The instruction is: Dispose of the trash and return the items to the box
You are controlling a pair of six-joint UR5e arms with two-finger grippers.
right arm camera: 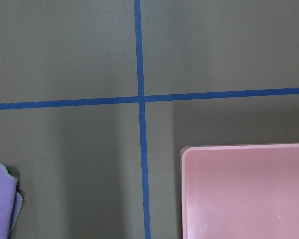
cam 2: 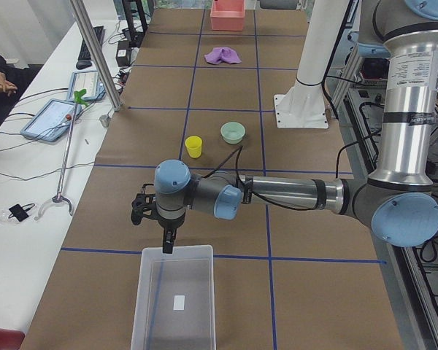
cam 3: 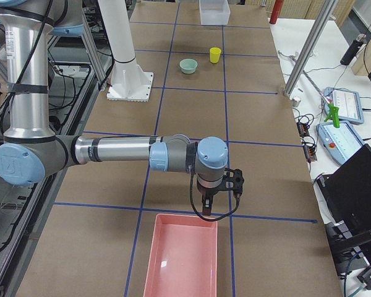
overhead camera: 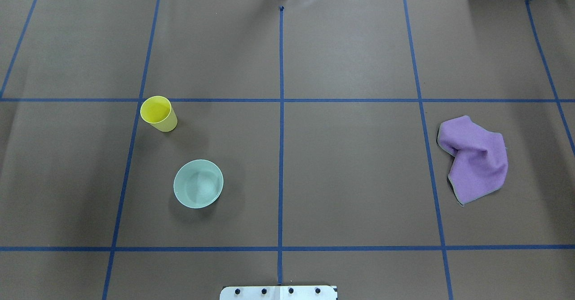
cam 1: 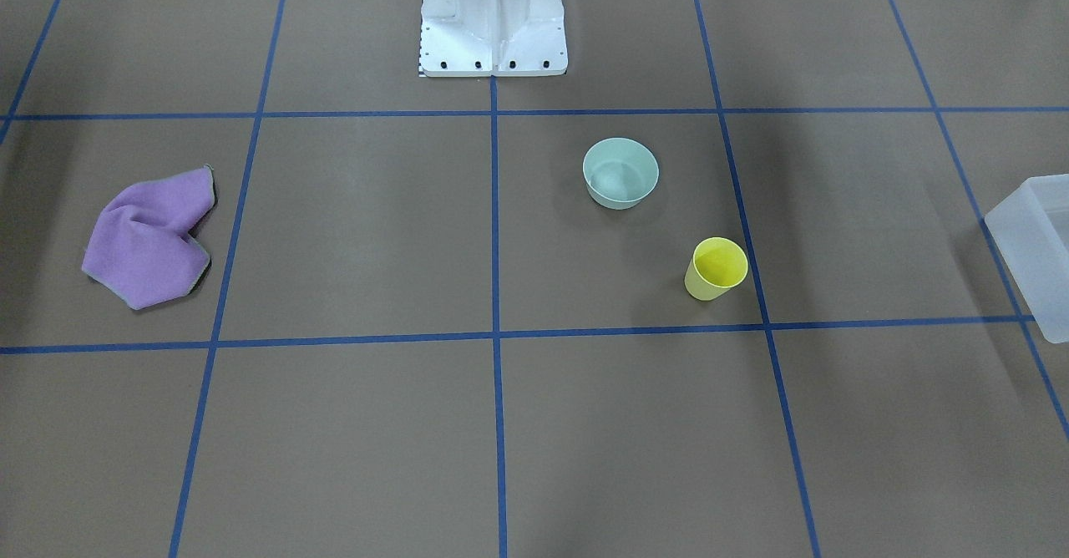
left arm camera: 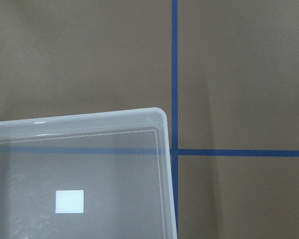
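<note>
Brown paper with a blue tape grid covers the table [overhead camera: 350,178], and the job looks unstarted. The yellow cup [overhead camera: 158,113] stands upright in the overhead view's left half, with the mint-green bowl [overhead camera: 198,183] near it, lower in the frame. A crumpled purple cloth [overhead camera: 476,158] lies well apart at the right. No items show inside the translucent box [left arm camera: 79,121], only a white label. Nothing shows in the pink bin [cam 3: 179,260] either. The left gripper [cam 2: 167,244] hangs over the box's corner and the right gripper [cam 3: 205,204] over the pink bin's edge. Whether either is clenched or released I cannot tell. Every pickup remains.
</note>
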